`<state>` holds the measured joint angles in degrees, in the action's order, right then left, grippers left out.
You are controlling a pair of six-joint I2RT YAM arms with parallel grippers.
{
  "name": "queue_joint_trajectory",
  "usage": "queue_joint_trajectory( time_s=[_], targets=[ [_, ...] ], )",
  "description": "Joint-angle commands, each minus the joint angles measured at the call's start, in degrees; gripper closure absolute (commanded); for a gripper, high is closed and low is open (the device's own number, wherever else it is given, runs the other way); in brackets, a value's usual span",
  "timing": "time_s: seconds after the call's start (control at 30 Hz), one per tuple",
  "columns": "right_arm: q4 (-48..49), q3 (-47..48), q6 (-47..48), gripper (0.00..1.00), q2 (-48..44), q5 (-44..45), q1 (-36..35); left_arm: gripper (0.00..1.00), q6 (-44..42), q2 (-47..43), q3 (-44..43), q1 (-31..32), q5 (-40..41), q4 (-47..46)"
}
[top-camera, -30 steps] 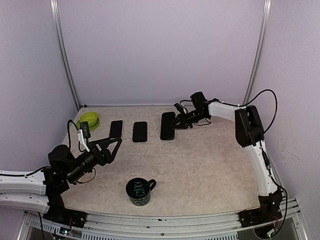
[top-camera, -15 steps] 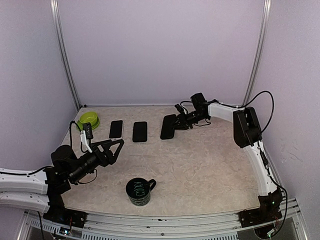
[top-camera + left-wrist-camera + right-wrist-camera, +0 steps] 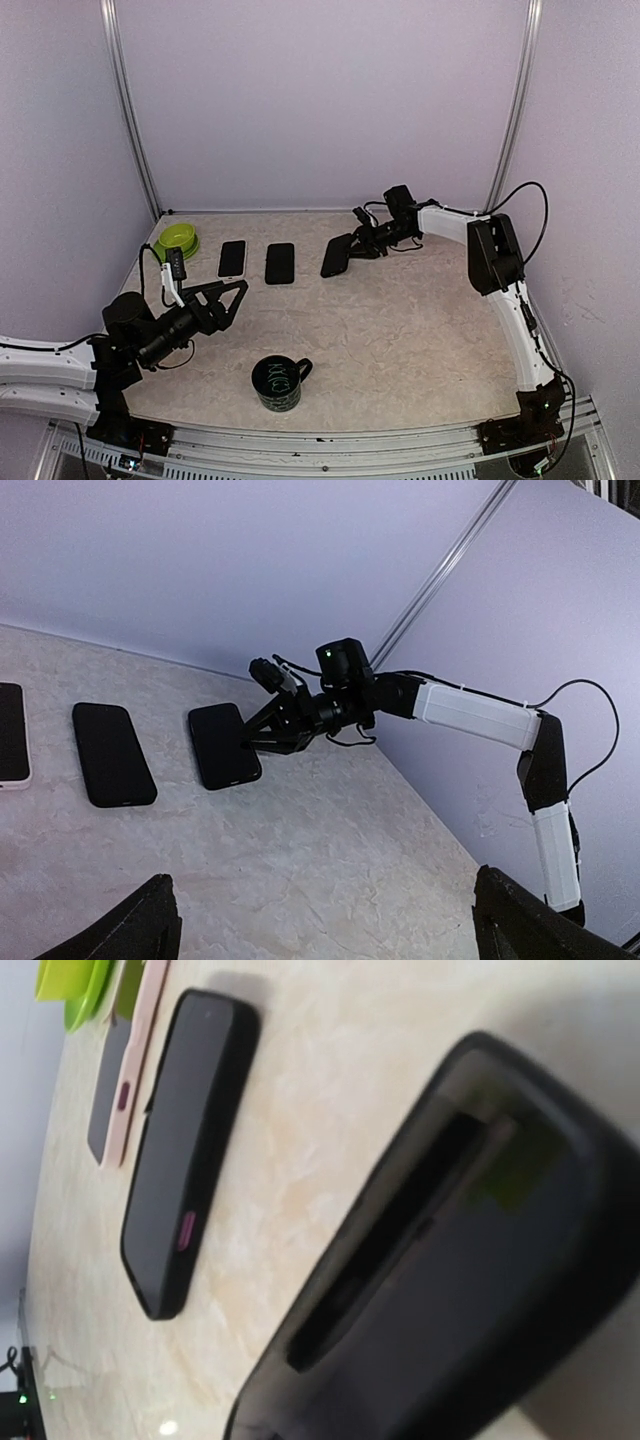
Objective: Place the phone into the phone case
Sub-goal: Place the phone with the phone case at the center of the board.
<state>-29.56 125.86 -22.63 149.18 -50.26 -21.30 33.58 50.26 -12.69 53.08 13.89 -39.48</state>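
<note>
At three o'clock of the tilted phone case [image 3: 336, 256], the right gripper [image 3: 357, 245] sits at its edge, grip unclear; the left gripper [image 3: 232, 302] gapes empty, well apart.

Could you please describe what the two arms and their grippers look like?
Both arms are built from white tubular links joined by bulky black joint housings. The right arm has a thin black cable looping out past its elbow, and a small black camera sits on its black wrist. The left arm looks alike. The left gripper and right gripper are black, with slim tapering fingers.

Left hand [image 3: 232, 300] spread wide; right hand [image 3: 358, 246] extended far forward.
</note>
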Motion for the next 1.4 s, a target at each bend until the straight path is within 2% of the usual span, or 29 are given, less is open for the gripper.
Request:
queue_joint_trajectory(
  time_s=[0.0, 0.43, 0.63, 0.77, 0.93, 1.17, 1.37],
  targets=[
    [2.2, 0.9, -0.8, 0.65, 0.1, 0.9, 1.5, 0.01, 0.3, 0.0, 0.7, -0.1, 0.0, -2.0],
    [5.7, -1.4, -2.8, 0.61, -0.7, 1.4, 2.6, 0.01, -0.2, 0.0, 1.0, -0.1, 0.8, -2.2],
    [4.3, -2.0, -1.3, 0.55, -1.7, 3.7, 2.6, 0.01, -0.3, -0.4, 1.1, -0.1, 2.0, -1.7],
    [4.8, -6.8, 1.1, 0.46, -6.1, 6.6, 2.5, 0.01, -1.3, -1.6, 0.5, -0.2, 3.4, 1.0],
    [7.1, -17.6, 4.2, 0.33, -15.6, 12.7, 2.5, 0.01, -2.4, -3.8, -2.8, -1.6, 4.6, 8.0],
    [14.8, -39.2, 7.2, 0.01, -34.4, 23.9, 2.5, 0.01, -2.7, -3.9, -11.8, -6.7, 5.2, 24.0],
    [24.5, -60.8, 10.0, 0.00, -54.2, 32.4, 2.5, 0.01, -6.0, -3.2, -16.1, -10.4, 6.8, 30.2]
  ],
)
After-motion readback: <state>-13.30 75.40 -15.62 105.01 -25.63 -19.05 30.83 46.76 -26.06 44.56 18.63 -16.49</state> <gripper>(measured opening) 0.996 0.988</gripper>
